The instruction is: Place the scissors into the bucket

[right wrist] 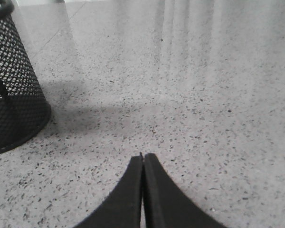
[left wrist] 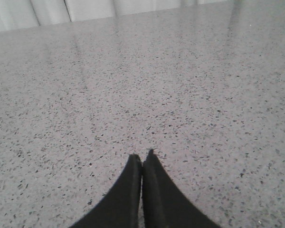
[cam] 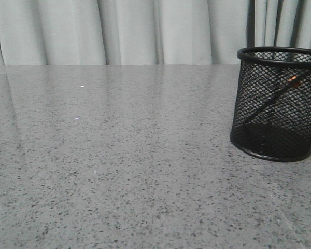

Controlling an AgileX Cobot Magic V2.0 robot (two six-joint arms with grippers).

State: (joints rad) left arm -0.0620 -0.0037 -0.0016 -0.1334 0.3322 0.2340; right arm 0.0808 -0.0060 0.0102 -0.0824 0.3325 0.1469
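A: What is the biggest thing here?

B: The bench (cam: 119,166), grey and speckled, which fills nearly all of the front view. Behind it hangs a pale curtain (cam: 124,31).

A: And on the bench?

B: The bucket (cam: 276,104) stands upright at the right side, toward the far part of the bench. Its walls are black mesh, so I can see inside.

A: Where are the scissors?

B: The scissors (cam: 280,96) are inside the bucket. They lean slanted, the dark blades going down to the base on the left and a small orange part of the handle up near the right wall.

A: How do the claws stand?

B: The left claw (left wrist: 142,159) has both fingers pressed together, with nothing between them. It is over bare bench and well apart from the bucket. The right claw (right wrist: 142,156) is also pressed together and holds nothing. In the right wrist view the bucket stands near it, off to one side, not touching.

A: Is something between the right claw and the scissors?

B: Only the mesh wall of the bucket.
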